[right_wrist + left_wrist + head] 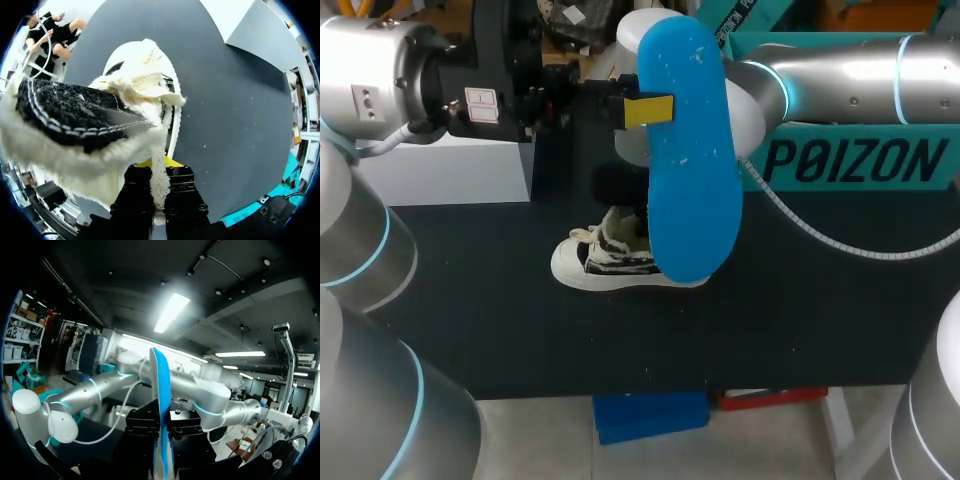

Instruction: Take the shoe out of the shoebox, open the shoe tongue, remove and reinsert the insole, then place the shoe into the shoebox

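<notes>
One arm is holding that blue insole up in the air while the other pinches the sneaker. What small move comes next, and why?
Probably the right gripper should shift the shoe a little to the right on the table. The left gripper is shut on the insole, which hangs clear above the shoe on the table, while the right gripper pinches the shoe's frayed fabric, apparently holding it ready.
</notes>
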Action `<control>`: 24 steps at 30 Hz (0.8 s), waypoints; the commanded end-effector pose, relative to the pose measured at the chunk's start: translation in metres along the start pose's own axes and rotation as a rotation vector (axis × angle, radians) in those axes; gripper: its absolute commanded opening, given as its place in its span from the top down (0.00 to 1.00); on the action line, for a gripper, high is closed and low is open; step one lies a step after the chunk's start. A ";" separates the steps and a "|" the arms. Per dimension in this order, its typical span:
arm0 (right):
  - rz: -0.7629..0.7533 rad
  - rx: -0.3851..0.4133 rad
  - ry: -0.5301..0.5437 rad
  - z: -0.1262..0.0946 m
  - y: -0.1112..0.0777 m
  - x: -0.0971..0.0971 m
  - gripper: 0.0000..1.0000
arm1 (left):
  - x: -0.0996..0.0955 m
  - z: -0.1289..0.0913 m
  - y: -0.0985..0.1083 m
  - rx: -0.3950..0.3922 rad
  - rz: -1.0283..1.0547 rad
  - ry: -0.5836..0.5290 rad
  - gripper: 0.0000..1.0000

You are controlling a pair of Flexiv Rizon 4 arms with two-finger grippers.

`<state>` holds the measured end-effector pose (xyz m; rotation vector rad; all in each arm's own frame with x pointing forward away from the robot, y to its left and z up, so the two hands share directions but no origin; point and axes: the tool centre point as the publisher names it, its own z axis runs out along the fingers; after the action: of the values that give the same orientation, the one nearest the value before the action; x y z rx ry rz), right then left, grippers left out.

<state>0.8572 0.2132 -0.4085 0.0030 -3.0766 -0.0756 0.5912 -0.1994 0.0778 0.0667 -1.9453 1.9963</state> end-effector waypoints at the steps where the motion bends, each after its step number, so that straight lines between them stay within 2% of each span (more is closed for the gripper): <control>1: 0.001 0.001 0.000 0.002 0.000 0.002 1.00 | 0.000 0.000 0.001 -0.003 -0.002 -0.002 1.00; 10: 0.001 0.001 0.000 0.002 0.000 0.002 1.00 | 0.000 0.000 0.001 -0.003 -0.002 -0.002 1.00; 11: -0.004 -0.025 0.057 0.006 -0.001 0.006 1.00 | 0.000 0.000 0.001 -0.003 -0.002 -0.002 1.00; 12: -0.015 -0.036 0.066 0.006 -0.002 0.010 1.00 | 0.000 0.000 0.001 -0.003 -0.002 -0.002 1.00; 14: -0.015 -0.016 0.032 -0.006 -0.004 0.011 1.00 | 0.000 0.000 0.001 -0.003 -0.002 -0.002 1.00; 15: 0.002 0.031 0.008 -0.016 -0.006 0.010 1.00 | 0.000 0.000 0.001 -0.003 -0.002 -0.002 1.00; 17: 0.085 0.135 -0.067 -0.032 -0.012 0.007 1.00 | 0.000 0.000 0.001 -0.003 -0.002 -0.002 1.00; 18: 0.174 0.179 -0.085 -0.041 -0.015 0.003 1.00 | 0.000 0.000 0.001 -0.003 -0.002 -0.002 1.00; 21: 0.363 0.194 -0.115 -0.072 -0.025 -0.001 1.00 | 0.000 0.000 0.001 -0.003 -0.002 -0.002 1.00; 24: 0.586 0.261 -0.177 -0.092 -0.038 -0.001 1.00 | 0.000 0.000 0.001 -0.003 -0.002 -0.002 1.00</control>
<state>0.8704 0.1793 -0.3673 -0.2965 -3.0977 0.1397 0.5912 -0.1994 0.0778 0.0667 -1.9453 1.9963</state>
